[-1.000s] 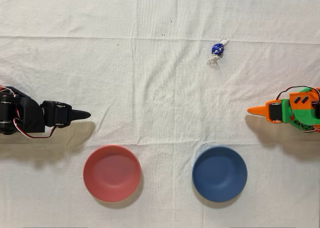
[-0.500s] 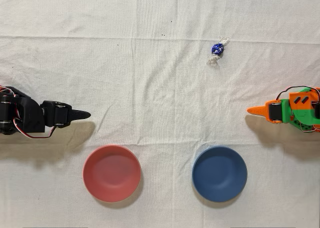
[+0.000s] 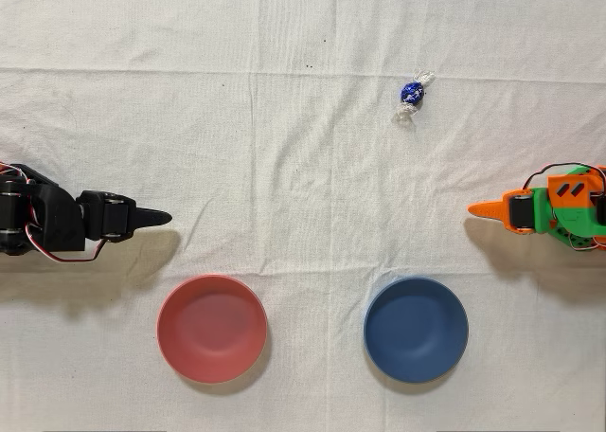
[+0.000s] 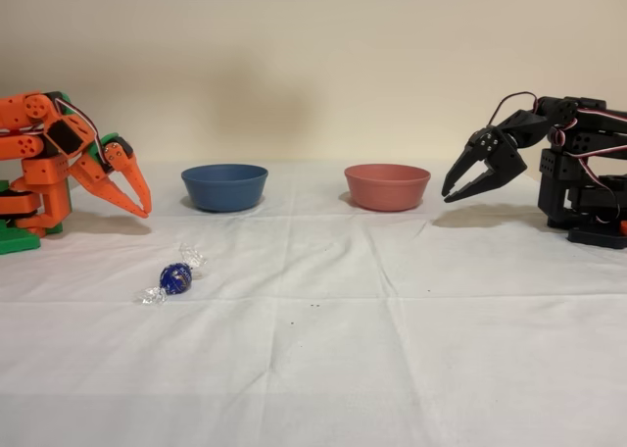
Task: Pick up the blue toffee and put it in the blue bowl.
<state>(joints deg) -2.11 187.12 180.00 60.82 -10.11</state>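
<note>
The bench [image 3: 284,110] under its creased white cloth carries everything. The orange arm's claw [image 4: 145,210] hangs folded back near its base, fingers closed, holding nothing; an idle black arm faces it. The round matte dark blue bowl [image 3: 416,329] sits beside a same-sized pink-red bowl [image 3: 211,328]. The tiny blue-wrapped toffee [image 3: 412,94] lies on the cloth, well apart from claw and bowls. The reach seems not yet begun; next, the claw must swing out over the toffee and open.

the blue toffee [image 3: 412,93] [image 4: 175,277], shiny with twisted clear ends, is lying on the cloth, apart from the gripper [image 3: 480,207] [image 4: 144,209]. the blue bowl [image 3: 416,329] [image 4: 224,186] is sitting upright beside the gripper, empty.
</note>
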